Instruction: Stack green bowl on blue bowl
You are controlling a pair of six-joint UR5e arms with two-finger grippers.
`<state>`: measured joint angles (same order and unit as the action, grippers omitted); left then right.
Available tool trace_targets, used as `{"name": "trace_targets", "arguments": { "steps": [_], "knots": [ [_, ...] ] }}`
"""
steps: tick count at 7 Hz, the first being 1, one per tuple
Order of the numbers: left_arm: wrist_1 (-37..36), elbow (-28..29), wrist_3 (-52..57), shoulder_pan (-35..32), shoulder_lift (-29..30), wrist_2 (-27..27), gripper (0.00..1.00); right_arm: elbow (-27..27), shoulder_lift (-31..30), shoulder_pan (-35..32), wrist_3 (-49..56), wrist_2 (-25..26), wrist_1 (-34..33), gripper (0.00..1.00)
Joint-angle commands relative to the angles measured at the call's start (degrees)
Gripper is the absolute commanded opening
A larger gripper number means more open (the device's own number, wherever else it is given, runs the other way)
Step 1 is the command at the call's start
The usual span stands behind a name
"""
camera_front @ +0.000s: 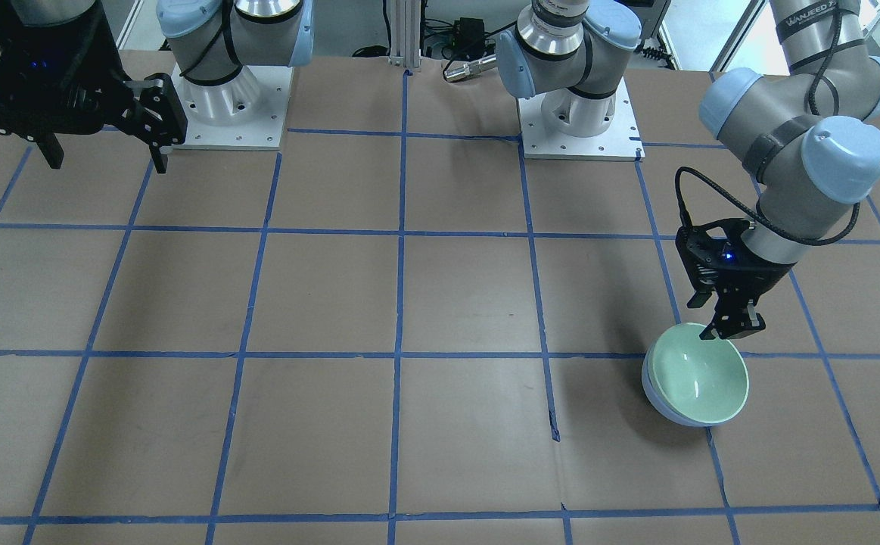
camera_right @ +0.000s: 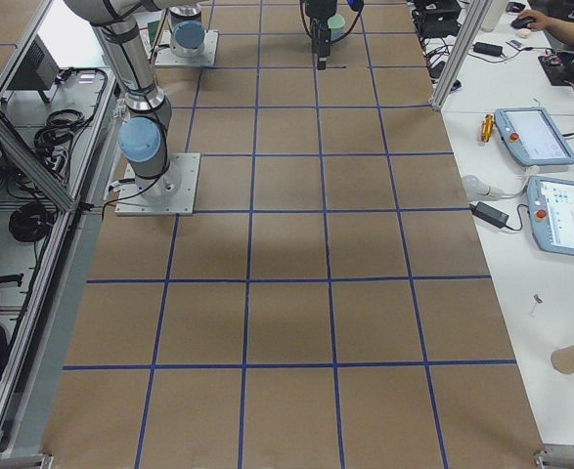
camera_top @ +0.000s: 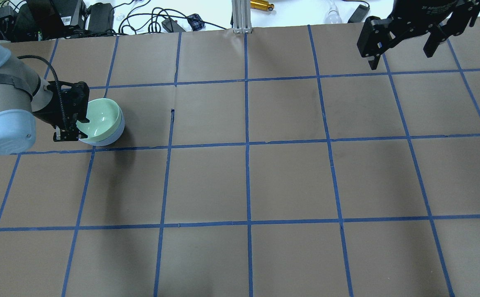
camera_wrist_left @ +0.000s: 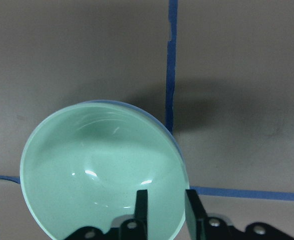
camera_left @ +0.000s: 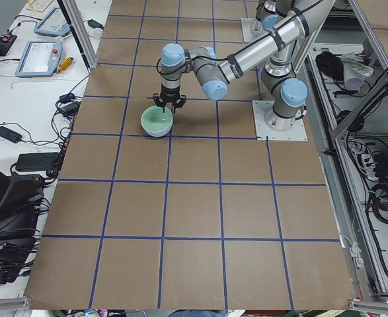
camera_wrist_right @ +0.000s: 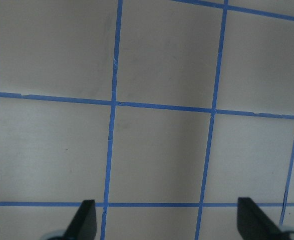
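The mint-green bowl sits nested, slightly tilted, inside the pale blue bowl, of which only an edge shows. Both also show in the overhead view, the green bowl in the blue bowl. My left gripper straddles the green bowl's rim nearest the robot. In the left wrist view the gripper has one finger inside the green bowl and one outside. A gap shows between the inner finger and the rim, so the jaws are open. My right gripper is open, empty and raised far away.
The brown table carries a blue tape grid. The arm bases stand at the robot's edge. Cables and devices lie beyond the far edge. The right wrist view shows only bare table between the open fingertips.
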<state>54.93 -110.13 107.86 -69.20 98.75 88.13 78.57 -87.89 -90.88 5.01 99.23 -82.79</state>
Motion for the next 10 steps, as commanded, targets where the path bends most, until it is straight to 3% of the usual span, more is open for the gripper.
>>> {"name": "trace_targets", "arguments": {
  "steps": [1, 4, 7, 10],
  "knots": [
    [2.62, 1.49, -3.86, -0.40, -1.62, -0.49, 0.87, 0.00, 0.00, 0.00, 0.00, 0.00, 0.00, 1.00],
    [12.55, 7.54, -15.80, -6.44, -5.04, -1.73, 0.87, 0.00, 0.00, 0.00, 0.00, 0.00, 0.00, 1.00],
    [22.72, 14.21, -39.31, -15.67, -7.25, -1.47, 0.87, 0.00, 0.00, 0.00, 0.00, 0.00, 0.00, 1.00],
    [26.36, 18.01, -61.32, -21.58, -6.91, -0.85, 0.93, 0.00, 0.00, 0.00, 0.00, 0.00, 0.00, 1.00]
  ]
}}
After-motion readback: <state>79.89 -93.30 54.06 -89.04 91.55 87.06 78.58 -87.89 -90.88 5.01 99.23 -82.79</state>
